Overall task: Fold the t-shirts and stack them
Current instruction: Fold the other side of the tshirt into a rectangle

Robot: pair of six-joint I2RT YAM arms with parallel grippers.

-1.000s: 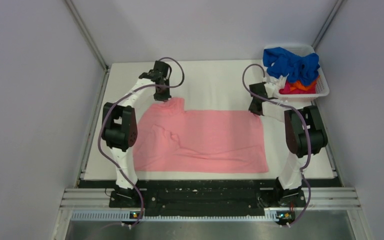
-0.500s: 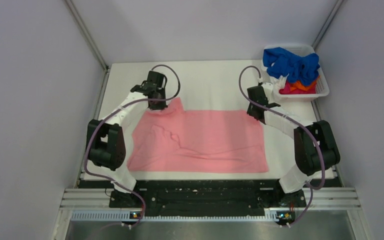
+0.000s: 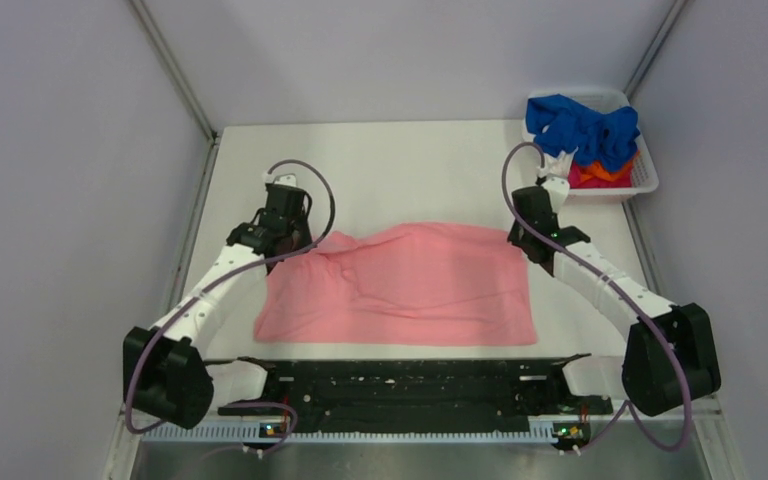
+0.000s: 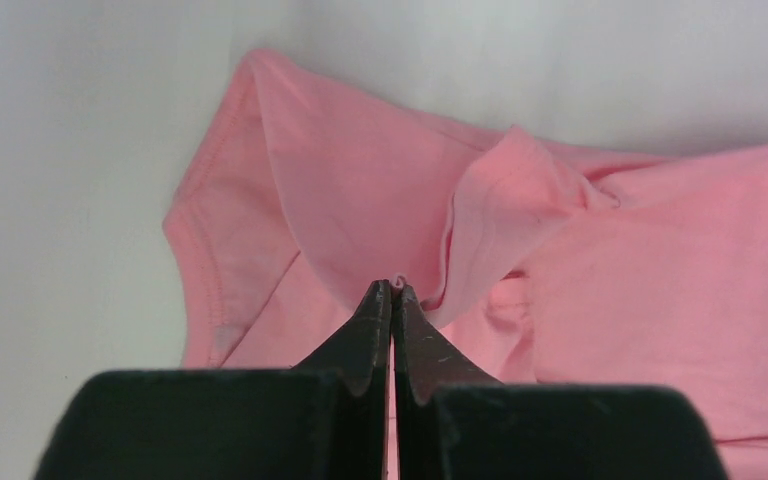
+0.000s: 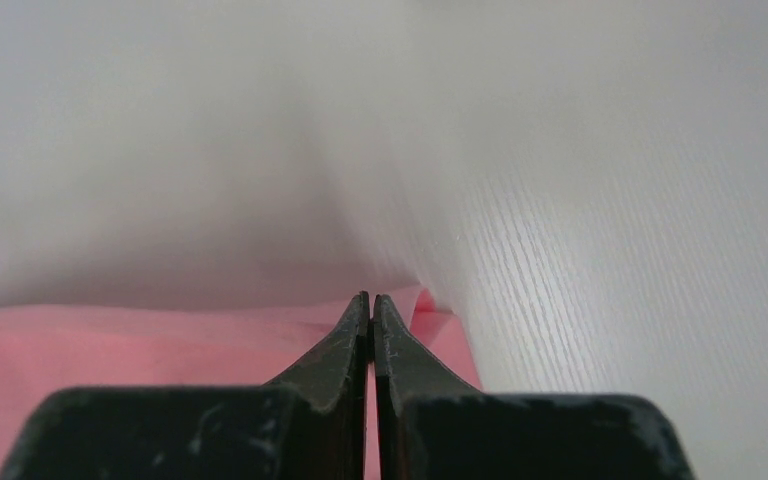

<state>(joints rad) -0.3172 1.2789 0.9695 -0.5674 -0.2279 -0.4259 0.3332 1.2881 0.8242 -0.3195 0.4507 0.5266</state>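
The left gripper is squeezed fully together, and a tiny nub of a salmon-pink short-sleeved cloth t-shirt is caught right between the tips. A ridge of cloth is tented up around them, and a hemmed sleeve is seen spread flat off to the left in the wrist view. Same deal on the other side: the right gripper is closed tight too, with a corner of that t-shirt pinched at the tips as far as can be made out, a bit of pink edge curling up just beside them. From above, the left gripper is found at the t-shirt's far left corner and the right gripper at its far right corner. The rest of the t-shirt is laid out across the middle of the white table top, bunched and wrinkled towards the left, smoother on the right. Over in the far right corner a white plastic basket is parked, well apart from the pink cloth. A crumpled royal blue cloth t-shirt is heaped on top, with orange and red t-shirts tucked under it.
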